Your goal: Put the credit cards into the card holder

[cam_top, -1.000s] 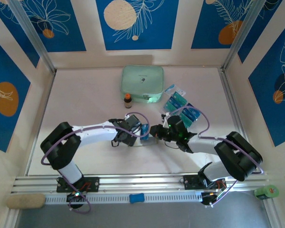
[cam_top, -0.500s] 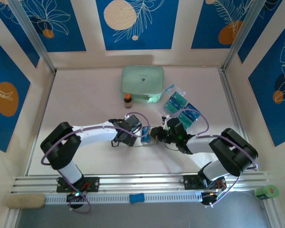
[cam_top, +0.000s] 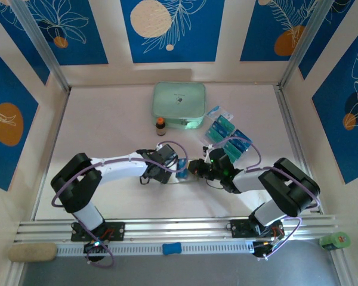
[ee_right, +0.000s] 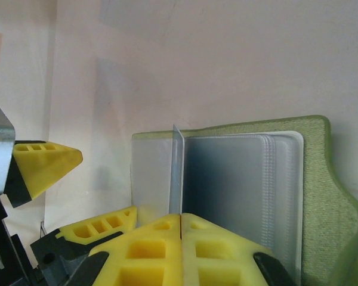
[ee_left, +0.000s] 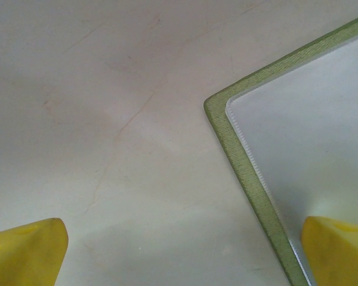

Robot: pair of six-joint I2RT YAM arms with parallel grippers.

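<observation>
Fingers of both arms crowd together at mid-frame in the top view, low over the counter (cam_top: 107, 131) and below the case (cam_top: 179, 105). The holder (ee_right: 315, 190) lies open and flat beneath them, green rim outward and clear pockets up. In the right wrist view it takes up the right half, with its long green edge running up the frame.

The left fingers (ee_left: 27, 250) stand wide apart and hold nothing. In the left wrist view one tip hangs over bare counter at lower left, and the other hangs over the holder's clear pocket at lower right. The holder's corner sits between them.

The right fingers (ee_right: 167, 244) are pressed together on a pocket leaf (ee_right: 176, 173). The leaf stands upright on edge, with a flat clear sheet to its left and the stacked pockets to its right.

The cards (cam_top: 222, 128) lie up and right of the right fingers in the top view. They sit just above the right forearm and well apart from the left fingers, in a row slanting from upper left to lower right. A blue sliver (cam_top: 182, 162) shows between the two wrists, but it is too small to tell whether it is a card.

Judging from this, the right arm is the nearer one to the cards but is busy with the leaf. The free left fingers would have to reach across the holder and the right wrist to get to them.
</observation>
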